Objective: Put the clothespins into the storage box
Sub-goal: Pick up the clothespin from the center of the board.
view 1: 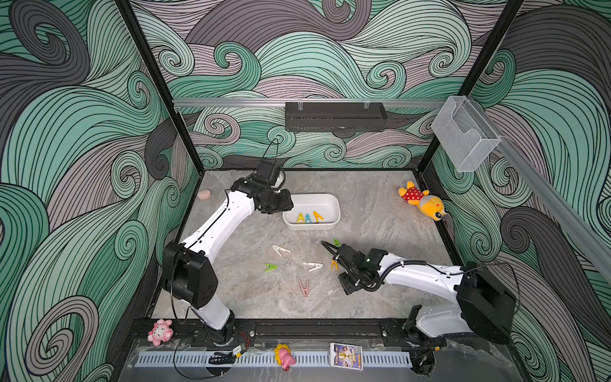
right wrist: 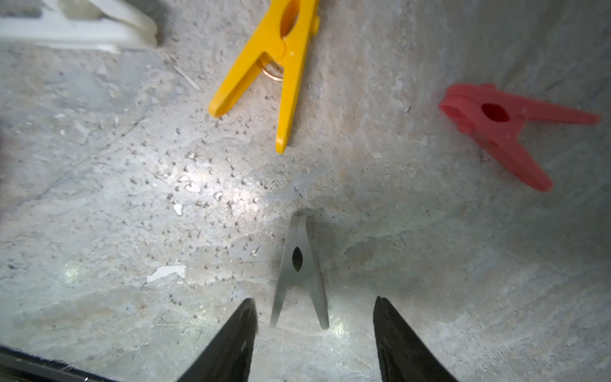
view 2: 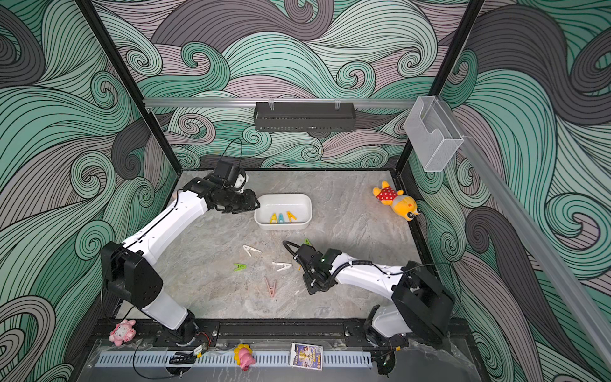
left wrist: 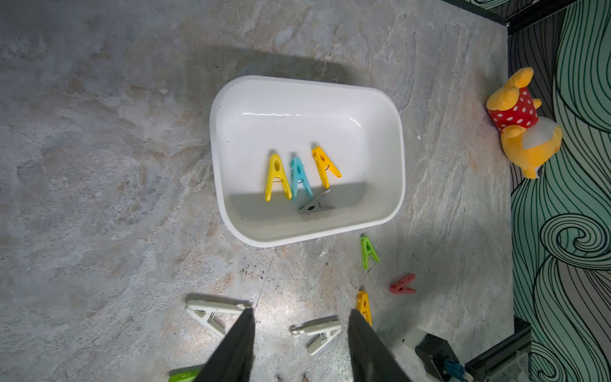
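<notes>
Your right gripper (right wrist: pixel 314 299) stands open astride the grey clothespin (right wrist: pixel 299 261), right of table centre, positioned to pinch its legs. Your left gripper (left wrist: pixel 301 311) hovers open, empty, beside the storage box (left wrist: pixel 297 96).

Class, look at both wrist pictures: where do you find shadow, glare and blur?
Left wrist view: a shadow band crosses the storage box floor, dimming the grey clothespin; a thin glare line streaks one inner wall. Right wrist view: a bright glare patch on the table, and the red clothespin looks soft.
</notes>
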Motion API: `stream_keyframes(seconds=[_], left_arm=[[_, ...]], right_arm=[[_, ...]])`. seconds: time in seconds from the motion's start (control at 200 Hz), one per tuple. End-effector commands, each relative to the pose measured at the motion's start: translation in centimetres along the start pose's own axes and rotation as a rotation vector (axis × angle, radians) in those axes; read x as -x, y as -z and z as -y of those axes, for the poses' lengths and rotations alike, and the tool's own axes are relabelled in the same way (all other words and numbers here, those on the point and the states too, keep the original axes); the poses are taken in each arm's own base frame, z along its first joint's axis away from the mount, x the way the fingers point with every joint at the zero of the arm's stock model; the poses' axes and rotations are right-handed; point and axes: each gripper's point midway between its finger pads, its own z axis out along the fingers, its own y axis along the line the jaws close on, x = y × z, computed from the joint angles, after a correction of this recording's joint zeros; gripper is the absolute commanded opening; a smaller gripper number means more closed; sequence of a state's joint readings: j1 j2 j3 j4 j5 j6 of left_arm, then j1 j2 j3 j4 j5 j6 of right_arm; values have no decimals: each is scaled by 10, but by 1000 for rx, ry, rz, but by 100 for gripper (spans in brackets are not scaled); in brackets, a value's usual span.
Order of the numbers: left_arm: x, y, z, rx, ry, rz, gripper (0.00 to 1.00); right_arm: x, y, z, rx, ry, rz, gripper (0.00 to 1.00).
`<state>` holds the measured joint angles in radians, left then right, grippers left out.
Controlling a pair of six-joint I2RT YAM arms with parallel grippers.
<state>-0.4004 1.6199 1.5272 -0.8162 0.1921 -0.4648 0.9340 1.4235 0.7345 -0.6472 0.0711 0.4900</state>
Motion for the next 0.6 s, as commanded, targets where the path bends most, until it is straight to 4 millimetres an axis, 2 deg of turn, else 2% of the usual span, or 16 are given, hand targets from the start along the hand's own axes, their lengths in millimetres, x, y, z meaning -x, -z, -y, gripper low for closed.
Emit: stream_keyframes(seconds=[0.0,0.265,0.45,0.555,0.595], left_arm=[[1,8,-1,0,7,22,49],[-5,2,-5,6,48,-7,48],[-6,0,-4,-6,50,-21,48],[-7,0,-3,-10,48,-31,48],[-8,0,-4,-9,51,-34,48]], right_arm=[[9,-3,-3,-11,-4,18,56],[6,-11,-2,-24,6,-1,52],[13,-16,-5,-25,14,6,49],[14,-21,-8,-19,17,-7,46],[14,-22,-9,-11,16,-10,41]])
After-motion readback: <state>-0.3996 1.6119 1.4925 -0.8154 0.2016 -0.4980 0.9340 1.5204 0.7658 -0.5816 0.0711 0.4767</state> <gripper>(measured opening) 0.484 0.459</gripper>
